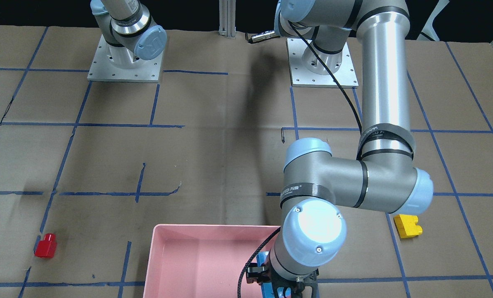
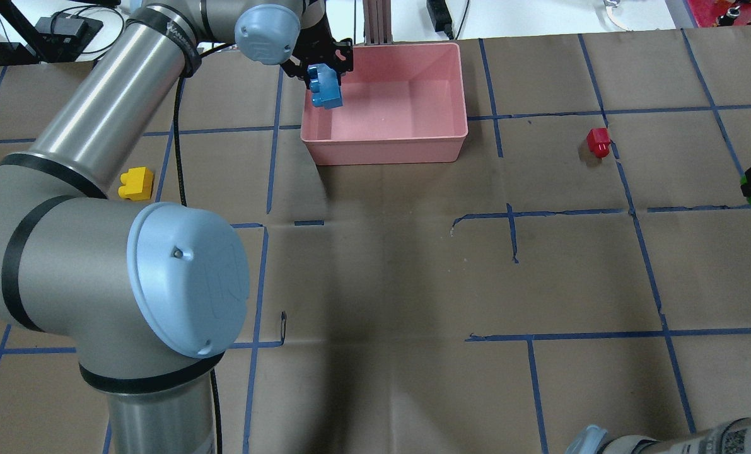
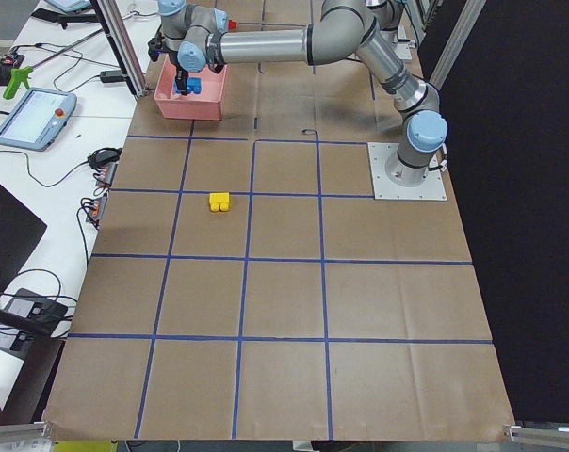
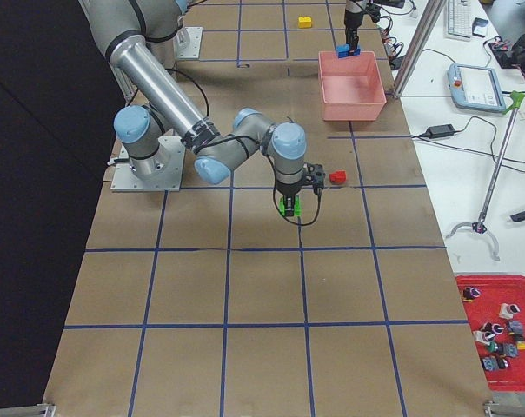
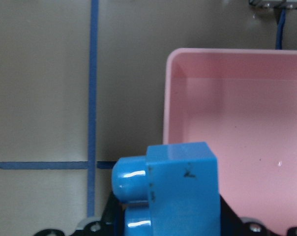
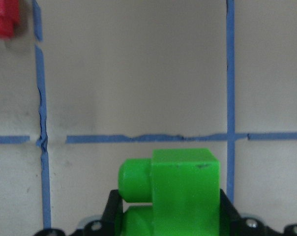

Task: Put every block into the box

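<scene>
blue block [image 2: 325, 89]: plastic studded brick held in the air at the upper left of the overhead view. It hangs over the left wall of the box, partly above the pink floor. In the left wrist view it fills the lower centre, studs pointing to the frame's left.
left gripper [image 2: 323, 72]: clenched on the blue block, with a black finger on each side of it. Its arm reaches in from the lower left of the overhead view.
box [image 2: 388, 151]: shallow pale pink plastic tray with a rounded rim, standing on the table at the top centre of the overhead view. In the front-facing view it is at the bottom centre.
green block [image 6: 180, 189]: plastic brick at the lower centre of the right wrist view. It is at the right edge of the overhead view, well apart from the box. It does not touch the table.
right gripper [image 6: 170, 219]: grasping the green block between its two black fingers.
red block [image 2: 598, 141]: lies on the table to the right of the box in the overhead view, apart from it, between the box and the green block.
yellow block [image 2: 136, 184]: lies on the table at the left of the overhead view, below and left of the box, near the left arm.
table [image 2: 413, 265]: brown paper surface marked with a grid of blue tape.
</scene>
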